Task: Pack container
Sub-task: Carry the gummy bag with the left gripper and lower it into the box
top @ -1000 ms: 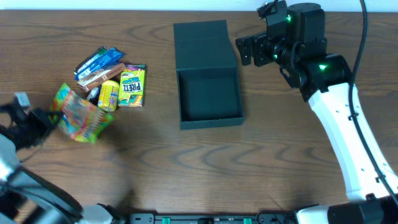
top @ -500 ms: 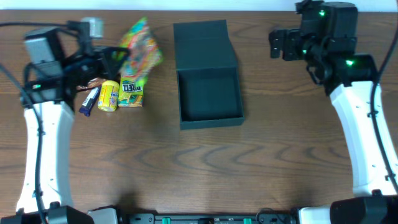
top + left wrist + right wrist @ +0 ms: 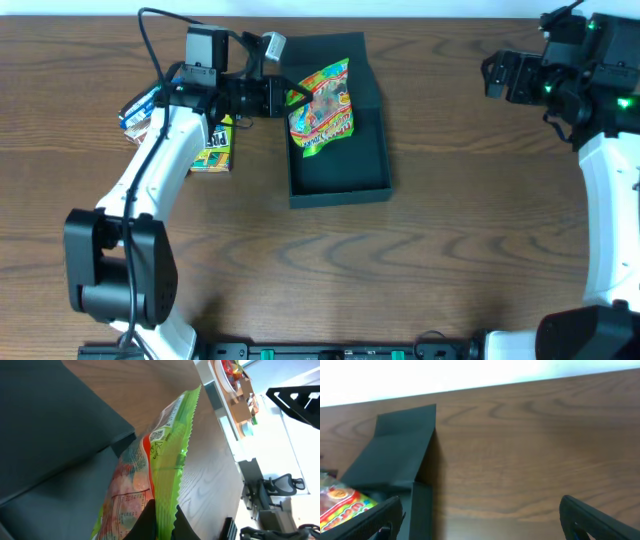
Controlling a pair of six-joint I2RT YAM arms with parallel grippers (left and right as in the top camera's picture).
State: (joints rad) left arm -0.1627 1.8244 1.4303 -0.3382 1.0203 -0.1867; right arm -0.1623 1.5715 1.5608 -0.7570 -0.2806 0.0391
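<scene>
Box (image 3: 345,170) open at table centre, lid (image 3: 320,50) flat behind it. Left gripper (image 3: 291,98) pinches a candy bag (image 3: 322,98) by its edge, over the back wall. Right gripper (image 3: 497,76) spread, empty, well off right. Released here, the bag should land inside the box.

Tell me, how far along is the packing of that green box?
Barely started. The container lies open, its visible floor bare. The left gripper holds a colourful candy bag over it, not released. Other snack packets wait on the table; the right gripper is open.
</scene>
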